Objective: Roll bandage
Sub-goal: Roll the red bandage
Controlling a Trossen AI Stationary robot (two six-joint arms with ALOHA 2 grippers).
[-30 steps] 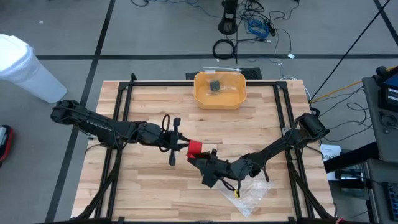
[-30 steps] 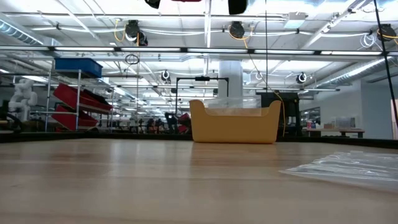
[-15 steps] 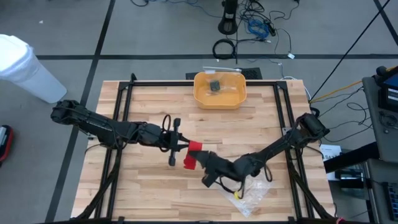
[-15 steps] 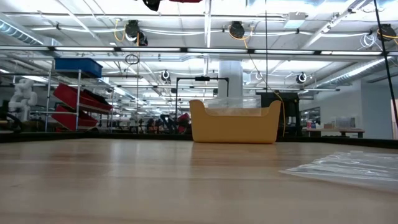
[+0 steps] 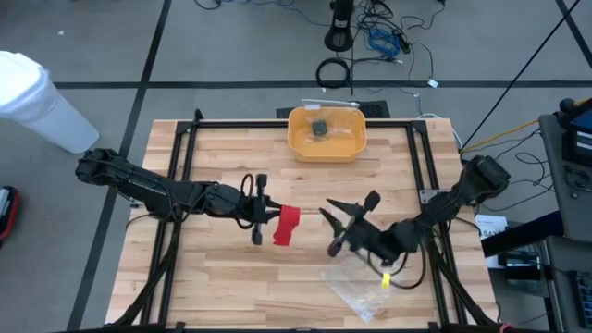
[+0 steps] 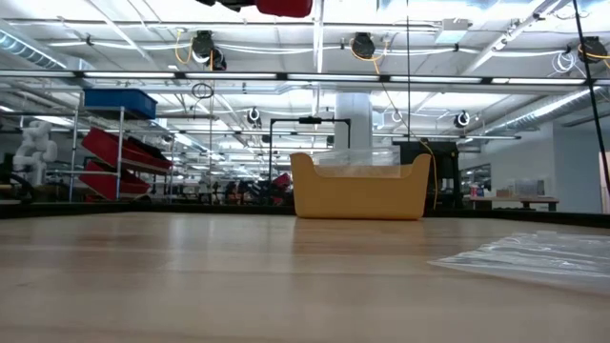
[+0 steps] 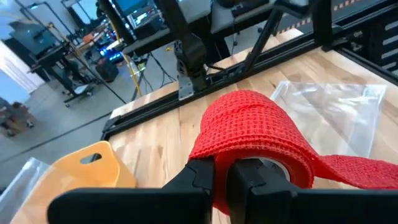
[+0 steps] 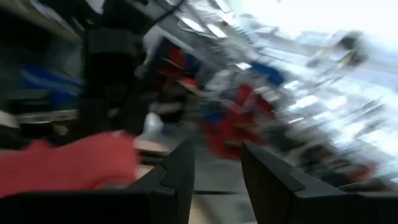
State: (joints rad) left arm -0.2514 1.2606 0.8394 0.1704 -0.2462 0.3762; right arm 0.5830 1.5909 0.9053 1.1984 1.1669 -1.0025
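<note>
The bandage [image 5: 288, 225] is a bright red strip, partly wound into a roll [image 7: 249, 124]. It is held above the table's middle by my left gripper [image 5: 266, 216], which is shut on it. Its loose tail [image 7: 360, 171] trails off the roll. In the low view the roll [image 6: 283, 7] shows at the top edge, well clear of the tabletop. My right gripper [image 5: 349, 209] stands to the right of the bandage, apart from it and open, with nothing between its fingers [image 8: 177, 171]. My left gripper reaches level from the table's left side, and its shut fingers [image 7: 208, 177] pinch the roll's wall, one in the hollow core [image 7: 264, 167] and the other outside it. The red turns are pinched between them. The roll is lifted clear of the table, and the unwound tail [image 5: 283, 237] hangs slack off it.
A yellow bin [image 5: 326, 132] with a small dark object stands at the far middle edge. A clear crinkled plastic bag [image 5: 365, 282] lies on the wood near the right arm. Black frame rails [image 5: 185, 148] run along the table's sides.
My right gripper has drawn away from the bandage toward the table's right edge, rising a little and rolling its wrist far around. The bandage's loose tail, which lay by that gripper, now hangs free beside the roll. The roll stays on my left gripper.
</note>
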